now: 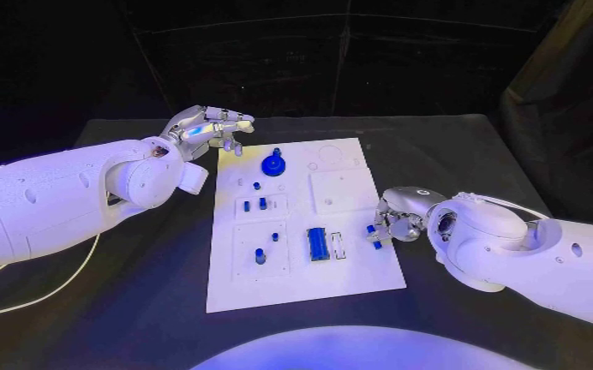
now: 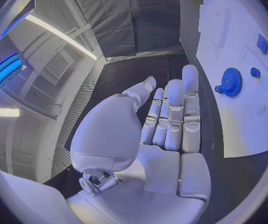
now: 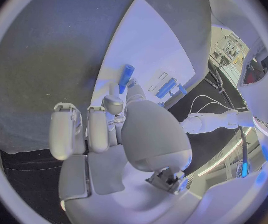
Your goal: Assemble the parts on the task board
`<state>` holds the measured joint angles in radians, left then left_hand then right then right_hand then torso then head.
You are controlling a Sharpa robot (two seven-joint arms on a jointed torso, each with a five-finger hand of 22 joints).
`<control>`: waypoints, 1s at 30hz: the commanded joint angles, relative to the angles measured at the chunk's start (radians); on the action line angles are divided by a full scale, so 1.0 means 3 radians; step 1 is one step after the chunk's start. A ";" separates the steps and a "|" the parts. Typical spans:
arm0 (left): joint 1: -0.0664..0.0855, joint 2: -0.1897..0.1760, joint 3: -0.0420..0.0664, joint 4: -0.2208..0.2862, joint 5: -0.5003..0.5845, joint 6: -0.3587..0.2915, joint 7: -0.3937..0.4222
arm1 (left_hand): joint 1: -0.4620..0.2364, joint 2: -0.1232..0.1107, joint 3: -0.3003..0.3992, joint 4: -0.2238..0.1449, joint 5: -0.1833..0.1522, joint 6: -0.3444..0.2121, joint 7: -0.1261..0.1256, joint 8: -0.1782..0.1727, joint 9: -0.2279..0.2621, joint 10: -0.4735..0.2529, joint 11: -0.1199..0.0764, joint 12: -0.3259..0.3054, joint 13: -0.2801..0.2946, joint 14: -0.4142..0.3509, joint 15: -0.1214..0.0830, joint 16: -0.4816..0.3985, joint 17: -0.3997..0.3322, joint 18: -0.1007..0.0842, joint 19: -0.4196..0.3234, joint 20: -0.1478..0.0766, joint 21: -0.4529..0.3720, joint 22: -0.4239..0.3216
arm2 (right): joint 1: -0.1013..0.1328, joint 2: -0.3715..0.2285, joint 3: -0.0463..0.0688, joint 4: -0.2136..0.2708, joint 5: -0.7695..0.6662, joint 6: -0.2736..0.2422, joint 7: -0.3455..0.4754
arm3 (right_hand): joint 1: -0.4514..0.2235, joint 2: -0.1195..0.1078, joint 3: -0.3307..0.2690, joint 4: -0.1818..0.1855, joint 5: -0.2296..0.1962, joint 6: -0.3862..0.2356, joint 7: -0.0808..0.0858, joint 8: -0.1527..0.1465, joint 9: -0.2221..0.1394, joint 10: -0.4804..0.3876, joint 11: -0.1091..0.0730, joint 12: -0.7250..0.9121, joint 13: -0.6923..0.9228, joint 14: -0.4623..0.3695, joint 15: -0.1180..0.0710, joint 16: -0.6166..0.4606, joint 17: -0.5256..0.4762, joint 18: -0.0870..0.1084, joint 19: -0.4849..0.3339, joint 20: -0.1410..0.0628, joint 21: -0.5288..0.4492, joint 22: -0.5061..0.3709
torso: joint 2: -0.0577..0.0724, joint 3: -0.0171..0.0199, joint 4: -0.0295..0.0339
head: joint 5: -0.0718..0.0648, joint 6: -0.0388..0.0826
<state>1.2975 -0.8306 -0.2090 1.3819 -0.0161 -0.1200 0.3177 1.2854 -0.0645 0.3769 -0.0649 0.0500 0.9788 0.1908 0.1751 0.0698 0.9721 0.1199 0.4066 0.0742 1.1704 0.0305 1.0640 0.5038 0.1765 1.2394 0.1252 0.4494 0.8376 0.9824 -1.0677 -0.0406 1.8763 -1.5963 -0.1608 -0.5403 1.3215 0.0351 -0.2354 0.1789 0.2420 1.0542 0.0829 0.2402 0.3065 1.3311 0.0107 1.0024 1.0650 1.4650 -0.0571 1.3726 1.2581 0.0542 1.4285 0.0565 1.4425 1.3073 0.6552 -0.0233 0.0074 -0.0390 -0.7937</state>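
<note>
- Pinching a small blue part (image 1: 372,232) at the task board's (image 1: 352,216) right edge, the right hand (image 1: 398,216).
- Left hand (image 1: 207,128) hovers near the board's far left corner, fingers (image 2: 174,115) released, straight, holding nothing.

Bare black surface (image 1: 470,156) lies open beside the task board (image 1: 340,276); the right hand (image 1: 398,218) crowds its near right edge, the left hand (image 1: 204,128) its far left corner.

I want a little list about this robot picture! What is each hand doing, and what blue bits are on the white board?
Left hand: empty, fingers apart, at the far left corner of the white task board
Right hand: pinching a small blue peg at the board's right edge
Round blue gear: on the board, near the far end
Long blue bar: lying in a slot on the board
</note>
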 commanded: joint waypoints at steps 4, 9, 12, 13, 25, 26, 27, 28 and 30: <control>0.0004 -0.0004 0.0002 0.0010 0.0011 0.0033 0.0014 | -0.0007 0.0018 0.0013 -0.0001 0.0005 -0.0028 0.0003 0.0013 0.0001 -0.0031 -0.0003 0.0012 -0.0003 -0.0022 0.0004 -0.0016 -0.0005 0.0016 0.0004 0.0008 -0.0022 -0.0005 | -0.0009 0.0041 -0.0009 -0.0026 -0.0155 0.0219 -0.0043 | 0.0137 0.0025 0.0028 -0.0069 0.0042 0.0033 -0.0005 -0.0028 -0.0008 0.0010 -0.0027 -0.0004 0.0008 0.0155 -0.0018 -0.0007 0.0003 -0.0018 0.0018 -0.0012 0.0013 0.0252 | -0.0003 -0.0003 0.0000 | -0.0002 -0.0029; 0.0004 -0.0005 0.0002 0.0011 0.0011 0.0033 0.0012 | -0.0007 0.0018 0.0013 -0.0001 0.0005 -0.0028 0.0003 0.0013 0.0001 -0.0031 -0.0003 0.0012 -0.0003 -0.0022 0.0004 -0.0016 -0.0005 0.0016 0.0004 0.0008 -0.0022 -0.0005 | -0.0010 0.0060 -0.0010 -0.0036 -0.0238 0.0293 -0.0055 | 0.0336 0.0069 0.0118 -0.0184 0.0009 0.0044 -0.0015 -0.0051 -0.0009 -0.0005 -0.0040 -0.0032 -0.0001 0.0156 -0.0030 -0.0010 0.0008 -0.0018 0.0021 -0.0024 0.0013 0.0256 | -0.0003 -0.0002 -0.0002 | -0.0001 -0.0030; 0.0004 -0.0006 0.0002 0.0011 0.0011 0.0033 0.0011 | -0.0007 0.0018 0.0013 -0.0001 0.0005 -0.0028 0.0003 0.0013 0.0001 -0.0031 -0.0003 0.0012 -0.0003 -0.0022 0.0004 -0.0016 -0.0005 0.0016 0.0004 0.0008 -0.0022 -0.0005 | -0.0010 0.0068 -0.0010 -0.0040 -0.0278 0.0330 -0.0061 | 0.0410 0.0086 0.0166 -0.0228 0.0000 0.0047 -0.0015 -0.0066 -0.0014 -0.0013 -0.0042 -0.0048 -0.0008 0.0156 -0.0032 -0.0013 0.0007 -0.0018 0.0020 -0.0029 0.0012 0.0255 | -0.0004 -0.0002 -0.0001 | -0.0001 -0.0033; 0.0004 -0.0007 0.0002 0.0012 0.0011 0.0034 0.0010 | -0.0007 0.0018 0.0013 -0.0001 0.0005 -0.0028 0.0003 0.0013 0.0001 -0.0031 -0.0003 0.0012 -0.0003 -0.0022 0.0004 -0.0016 -0.0005 0.0016 0.0004 0.0008 -0.0022 -0.0005 | -0.0010 0.0071 -0.0010 -0.0041 -0.0299 0.0351 -0.0063 | 0.0433 0.0087 0.0183 -0.0245 0.0002 0.0046 -0.0014 -0.0074 -0.0017 -0.0019 -0.0042 -0.0059 -0.0015 0.0155 -0.0032 -0.0017 0.0003 -0.0018 0.0018 -0.0030 0.0009 0.0253 | -0.0004 -0.0002 0.0001 | -0.0001 -0.0034; 0.0004 -0.0010 0.0002 0.0012 0.0011 0.0040 -0.0001 | -0.0008 0.0017 0.0013 -0.0001 0.0005 -0.0034 0.0004 0.0017 0.0001 -0.0037 -0.0001 0.0015 -0.0004 -0.0026 0.0006 -0.0016 -0.0008 0.0016 0.0003 0.0009 -0.0025 -0.0009 | -0.0011 0.0100 -0.0010 -0.0046 -0.0338 0.0364 -0.0079 | 0.0457 0.0043 0.0282 -0.0272 0.0311 0.0021 0.0020 -0.0188 -0.0066 -0.0067 -0.0018 -0.0172 -0.0085 0.0144 -0.0014 -0.0061 -0.0037 -0.0011 -0.0005 -0.0017 -0.0018 0.0223 | -0.0008 -0.0001 -0.0001 | 0.0001 -0.0034; 0.0004 -0.0010 0.0002 0.0012 0.0011 0.0040 -0.0001 | -0.0008 0.0017 0.0013 -0.0001 0.0005 -0.0034 0.0004 0.0017 0.0001 -0.0037 -0.0001 0.0015 -0.0004 -0.0026 0.0006 -0.0016 -0.0008 0.0016 0.0003 0.0009 -0.0025 -0.0009 | -0.0011 0.0100 -0.0010 -0.0043 -0.0325 0.0342 -0.0081 | 0.0458 0.0039 0.0296 -0.0272 0.0343 0.0023 0.0020 -0.0198 -0.0071 -0.0066 -0.0017 -0.0173 -0.0085 0.0145 -0.0013 -0.0060 -0.0033 -0.0011 -0.0003 -0.0016 -0.0017 0.0224 | -0.0007 -0.0001 0.0000 | -0.0001 -0.0033; 0.0004 -0.0010 0.0002 0.0011 0.0011 0.0040 -0.0001 | -0.0008 0.0017 0.0013 -0.0001 0.0005 -0.0034 0.0004 0.0017 0.0001 -0.0037 -0.0001 0.0015 -0.0004 -0.0026 0.0006 -0.0016 -0.0008 0.0016 0.0003 0.0009 -0.0025 -0.0009 | -0.0011 0.0100 -0.0010 -0.0042 -0.0317 0.0328 -0.0082 | 0.0457 0.0037 0.0303 -0.0271 0.0356 0.0023 0.0021 -0.0204 -0.0073 -0.0065 -0.0017 -0.0174 -0.0085 0.0146 -0.0013 -0.0059 -0.0031 -0.0011 -0.0003 -0.0015 -0.0017 0.0225 | -0.0007 -0.0001 -0.0001 | -0.0002 -0.0030; 0.0004 -0.0010 0.0002 0.0011 0.0011 0.0040 -0.0001 | -0.0008 0.0017 0.0013 -0.0001 0.0005 -0.0034 0.0004 0.0017 0.0001 -0.0037 -0.0001 0.0015 -0.0004 -0.0026 0.0006 -0.0016 -0.0008 0.0016 0.0003 0.0009 -0.0025 -0.0009 | -0.0011 0.0100 -0.0010 -0.0041 -0.0307 0.0310 -0.0084 | 0.0454 0.0035 0.0310 -0.0269 0.0368 0.0023 0.0022 -0.0210 -0.0076 -0.0063 -0.0016 -0.0173 -0.0084 0.0146 -0.0012 -0.0057 -0.0027 -0.0011 -0.0002 -0.0015 -0.0017 0.0225 | -0.0007 -0.0001 -0.0001 | -0.0002 -0.0029; 0.0004 -0.0009 0.0002 0.0012 0.0011 0.0042 -0.0001 | -0.0008 0.0017 0.0013 -0.0001 0.0005 -0.0034 0.0004 0.0017 0.0001 -0.0037 -0.0001 0.0015 -0.0004 -0.0026 0.0006 -0.0016 -0.0008 0.0016 0.0003 0.0009 -0.0025 -0.0009 | -0.0011 0.0098 -0.0010 -0.0034 -0.0273 0.0248 -0.0088 | 0.0445 0.0033 0.0332 -0.0259 0.0411 0.0031 0.0020 -0.0223 -0.0083 -0.0058 -0.0014 -0.0172 -0.0082 0.0149 -0.0012 -0.0053 -0.0019 -0.0013 0.0004 -0.0013 -0.0012 0.0233 | -0.0006 -0.0001 0.0000 | 0.0001 -0.0027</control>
<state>1.2974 -0.8332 -0.2090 1.3837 -0.0161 -0.1188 0.3155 1.2854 -0.0645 0.3769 -0.0649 0.0500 0.9752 0.1944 0.1750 0.0698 0.9648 0.1198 0.4066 0.0745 1.1705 0.0305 1.0640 0.5022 0.1765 1.2394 0.1252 0.4454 0.8359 0.9880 -1.0379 -0.0351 1.8728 -1.6934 -0.0937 -0.5451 1.4533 0.0474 -0.1418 0.1004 0.3582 1.0652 0.0848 0.1761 0.2992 1.3178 0.0020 0.9550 1.0403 1.4687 -0.0608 1.3566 1.2513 0.0542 1.4333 0.0518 1.4425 1.3079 0.6533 -0.0238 0.0076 -0.0394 -0.8027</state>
